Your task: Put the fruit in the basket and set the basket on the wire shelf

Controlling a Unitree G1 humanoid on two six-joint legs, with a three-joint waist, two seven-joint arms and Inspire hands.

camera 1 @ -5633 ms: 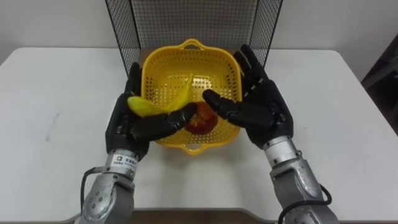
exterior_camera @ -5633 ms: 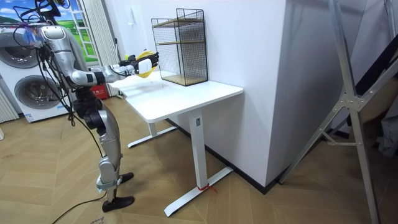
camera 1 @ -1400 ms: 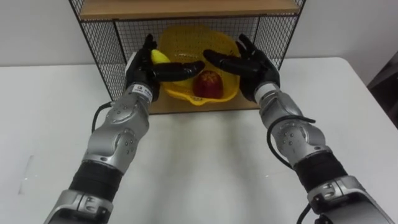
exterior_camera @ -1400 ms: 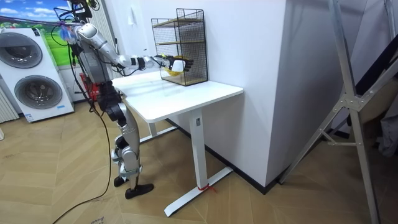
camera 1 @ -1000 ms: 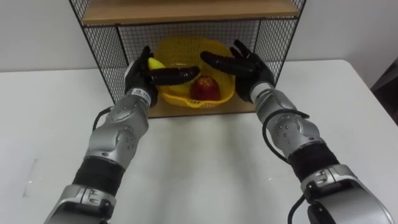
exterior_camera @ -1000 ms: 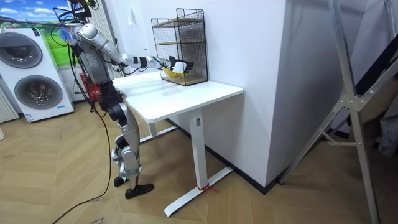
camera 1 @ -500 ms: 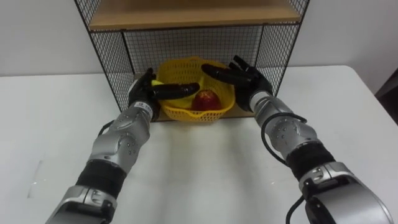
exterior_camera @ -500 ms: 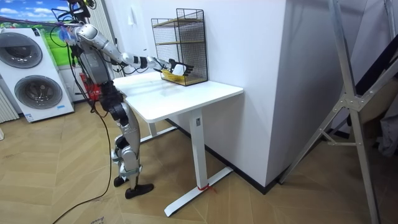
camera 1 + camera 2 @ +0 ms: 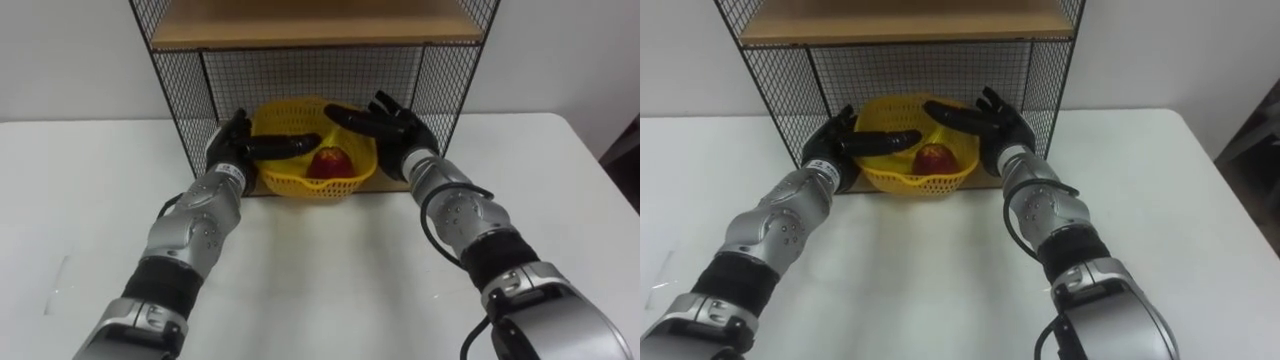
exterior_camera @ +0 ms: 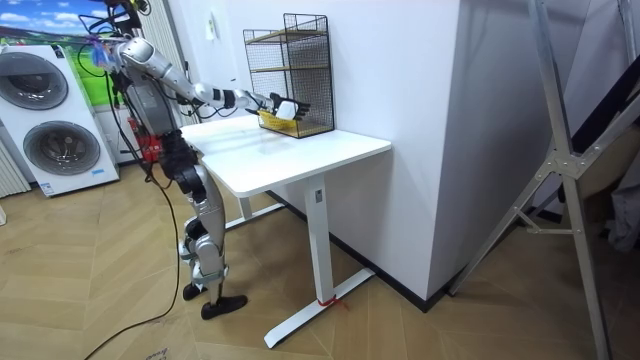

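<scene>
White bench [image 9: 330, 270] carries the wire shelf [image 9: 300, 25]. Inside it, the yellow basket [image 9: 315, 185] with an apple [image 9: 330, 160] rests between left robot hand [image 9: 228, 150] and right robot hand [image 9: 400, 130], whose straight fingers press against its sides. Setting-down seems done; next, release and withdraw carefully.

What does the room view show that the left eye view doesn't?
Room view: the robot standing at the table's end, washing machines behind it and the wooden floor. Left eye view: a red apple inside the yellow basket, with the left robot hand and right robot hand at its sides. Both: that basket on the wire shelf, which stands on the white table.
</scene>
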